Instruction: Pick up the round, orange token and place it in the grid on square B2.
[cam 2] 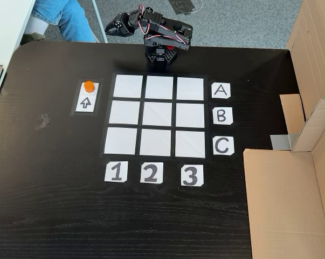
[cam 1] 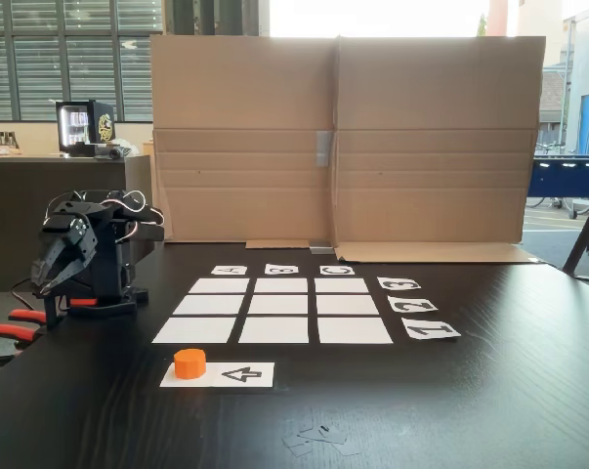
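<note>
Token (cam 1: 189, 362) sits on arrow strip (cam 1: 218, 374) beside grid (cam 2: 157, 116), B2 (cam 2: 157, 115) bare. Arm folded at table edge, gripper (cam 1: 42, 288) well apart from token, jaws nearly closed, holding nothing.

Token (cam 1: 189, 362): small bright orange short cylinder, flat top up, seen upright on the end of a white paper strip, beside the printed black arrow. Grid (cam 2: 157, 115): nine white rectangles laid flat, 3x3, edged by lettered and numbered cards. Square B2 (cam 2: 157, 115), the centre cell, is seen bare; token well apart from it.
</note>
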Available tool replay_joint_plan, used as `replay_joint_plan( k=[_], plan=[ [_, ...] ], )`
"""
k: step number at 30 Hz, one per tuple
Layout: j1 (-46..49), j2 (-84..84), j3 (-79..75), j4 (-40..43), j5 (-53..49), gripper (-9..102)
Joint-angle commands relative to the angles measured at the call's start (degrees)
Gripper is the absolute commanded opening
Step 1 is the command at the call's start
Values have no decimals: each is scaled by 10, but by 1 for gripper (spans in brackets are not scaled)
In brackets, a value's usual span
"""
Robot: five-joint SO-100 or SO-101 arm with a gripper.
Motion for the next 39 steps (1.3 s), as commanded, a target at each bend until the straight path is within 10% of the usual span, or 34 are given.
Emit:
replay_joint_plan(
  k=[1, 24, 39],
  plan=[
    [16, 6, -1, -3, -18, -1],
    [11, -72, -34, -37, -22, -1],
    [-22, -443, -403, 98, -52, -1]
  ],
)
